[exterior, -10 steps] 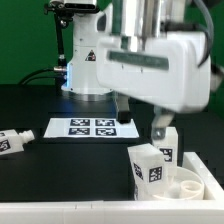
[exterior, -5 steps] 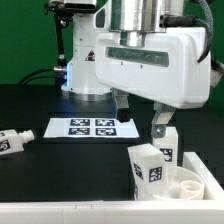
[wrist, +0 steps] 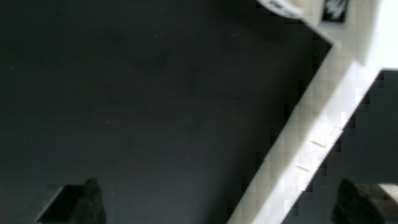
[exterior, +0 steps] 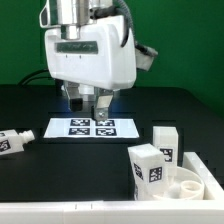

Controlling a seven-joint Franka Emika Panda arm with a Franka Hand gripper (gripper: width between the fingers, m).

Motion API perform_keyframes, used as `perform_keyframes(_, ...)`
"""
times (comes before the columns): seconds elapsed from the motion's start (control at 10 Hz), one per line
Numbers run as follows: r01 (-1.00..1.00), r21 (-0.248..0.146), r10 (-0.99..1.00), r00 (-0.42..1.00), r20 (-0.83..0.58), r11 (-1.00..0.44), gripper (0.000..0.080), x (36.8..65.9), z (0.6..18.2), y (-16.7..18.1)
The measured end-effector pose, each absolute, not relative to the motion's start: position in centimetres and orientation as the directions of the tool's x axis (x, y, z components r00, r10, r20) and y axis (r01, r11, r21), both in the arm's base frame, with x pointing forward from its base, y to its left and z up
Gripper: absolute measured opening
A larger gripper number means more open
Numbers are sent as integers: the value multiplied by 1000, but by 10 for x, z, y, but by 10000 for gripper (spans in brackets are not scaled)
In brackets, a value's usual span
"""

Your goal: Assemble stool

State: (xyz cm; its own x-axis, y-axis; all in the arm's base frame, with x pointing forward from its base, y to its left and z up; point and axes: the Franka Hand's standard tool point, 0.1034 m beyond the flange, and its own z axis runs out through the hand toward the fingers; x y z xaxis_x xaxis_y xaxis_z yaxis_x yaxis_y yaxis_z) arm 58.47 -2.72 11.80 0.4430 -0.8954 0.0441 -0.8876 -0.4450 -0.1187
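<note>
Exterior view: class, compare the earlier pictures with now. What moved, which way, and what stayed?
The arm swung from above the upright legs toward the exterior view's left; its end effector now hangs open and empty over the bare table. The two upright legs at the seat disc and the loose leg lying at the left stayed put.

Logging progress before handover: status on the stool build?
Hand open, empty, above bare table. Front leg, rear leg upright by seat disc; third leg lying at exterior view's left. Nothing seen blocking it.
</note>
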Motion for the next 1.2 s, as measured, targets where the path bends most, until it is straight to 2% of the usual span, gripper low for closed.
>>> perform_keyframes(0.3,-882,-125,-890,454,40,-455,648,581,114,-32)
perform_keyframes(0.5,-878,-110,-879,474,-51,-466,648,541,91,-72)
perform_keyframes(0.6,-894,-98,-891,446,-92,-437,648,532,94,-96)
perform_keyframes(0.7,-885,-109,-887,459,-43,-453,648,525,92,-112)
perform_keyframes(0.8,-888,-96,-889,455,-54,-449,648,521,88,-105)
perform_keyframes(1.1,-887,-93,-888,458,-53,-452,648,521,86,-106)
perform_keyframes(1.2,-889,-88,-886,456,-84,-450,648,509,77,-114)
